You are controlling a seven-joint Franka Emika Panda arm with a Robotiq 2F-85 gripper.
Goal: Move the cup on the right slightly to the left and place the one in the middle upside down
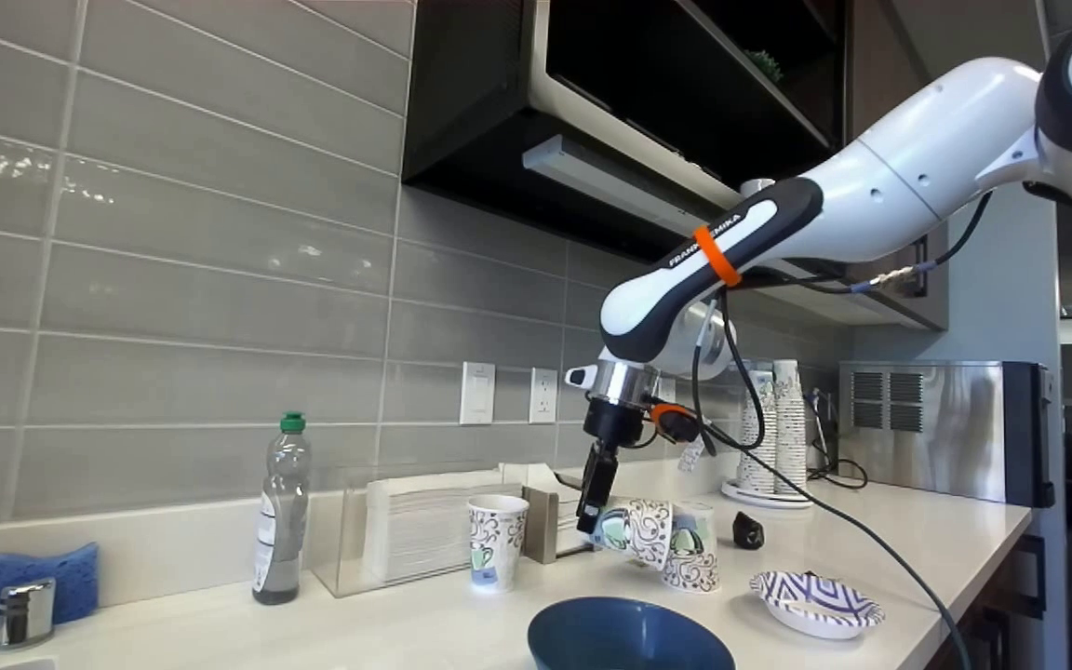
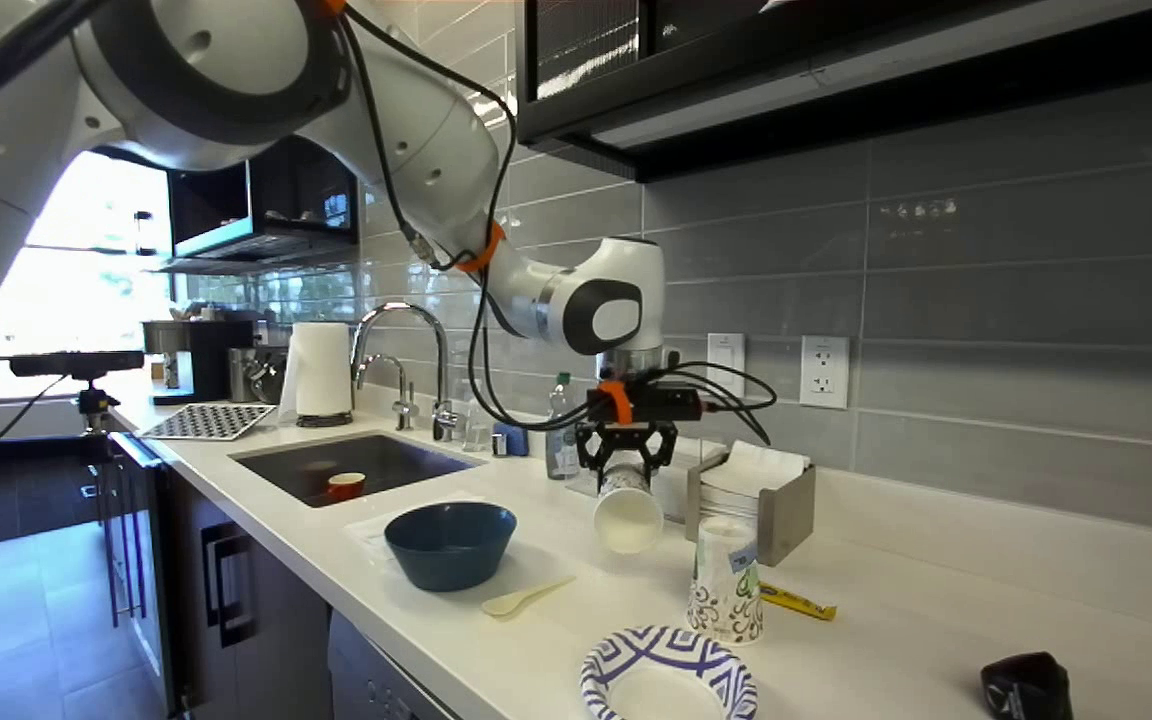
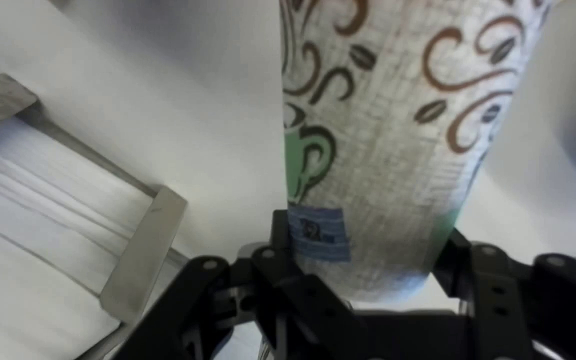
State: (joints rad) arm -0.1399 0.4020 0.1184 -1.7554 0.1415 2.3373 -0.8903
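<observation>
A patterned paper cup [image 1: 645,532] lies nearly on its side in my gripper [image 1: 595,521], its open mouth facing the camera in an exterior view [image 2: 628,522]. The gripper fingers [image 2: 624,470] close around its base end; in the wrist view the fingers [image 3: 368,235] press both sides of the cup [image 3: 393,125]. A second cup [image 1: 694,563] stands upside down on the counter; it also shows in an exterior view [image 2: 726,590], apart from the held cup. A third cup [image 1: 497,549] stands upright by the napkin holder. It is not clearly visible elsewhere.
A napkin holder [image 2: 786,510] stands by the wall, also in the wrist view [image 3: 143,255]. A blue bowl [image 2: 451,545], spoon [image 2: 526,597], patterned plate [image 2: 601,665], yellow packet [image 2: 796,602] and black object [image 1: 748,530] lie around. A bottle [image 1: 282,521] stands by the wall.
</observation>
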